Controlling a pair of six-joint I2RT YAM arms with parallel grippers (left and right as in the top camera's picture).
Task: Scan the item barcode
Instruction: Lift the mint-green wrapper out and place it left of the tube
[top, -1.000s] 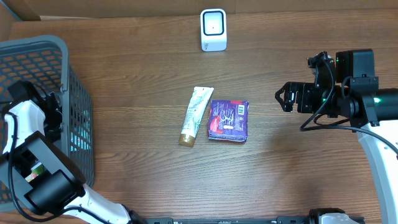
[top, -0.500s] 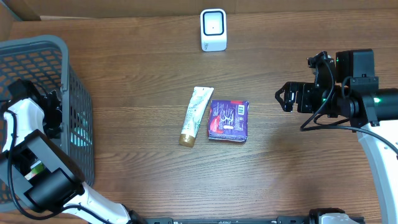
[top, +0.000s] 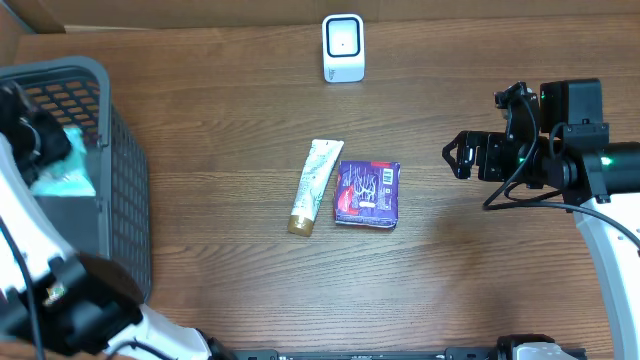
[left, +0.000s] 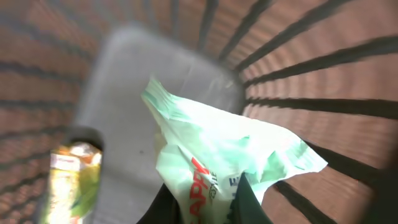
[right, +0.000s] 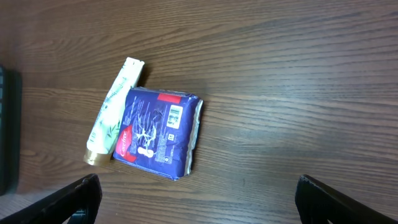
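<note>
Mint-green crinkled plastic pouch (left: 224, 155), printed with red letters "APP" and blurred dark text, hangs pinched in the clenched left gripper (left: 208, 198) within the grey slatted basket (top: 120, 200); the right gripper (right: 199, 193) gapes wide.

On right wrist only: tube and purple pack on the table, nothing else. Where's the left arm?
Observer: At the basket. The left end effector is inside it, with the walls all around it in its wrist view.
Operator: Holding anything?
Observer: Yes, it is shut on a pale green packet with red lettering.
Operator: Scanner in sight?
Observer: Overhead shows a white scanner at the top of the table, apart from the tube.
</note>
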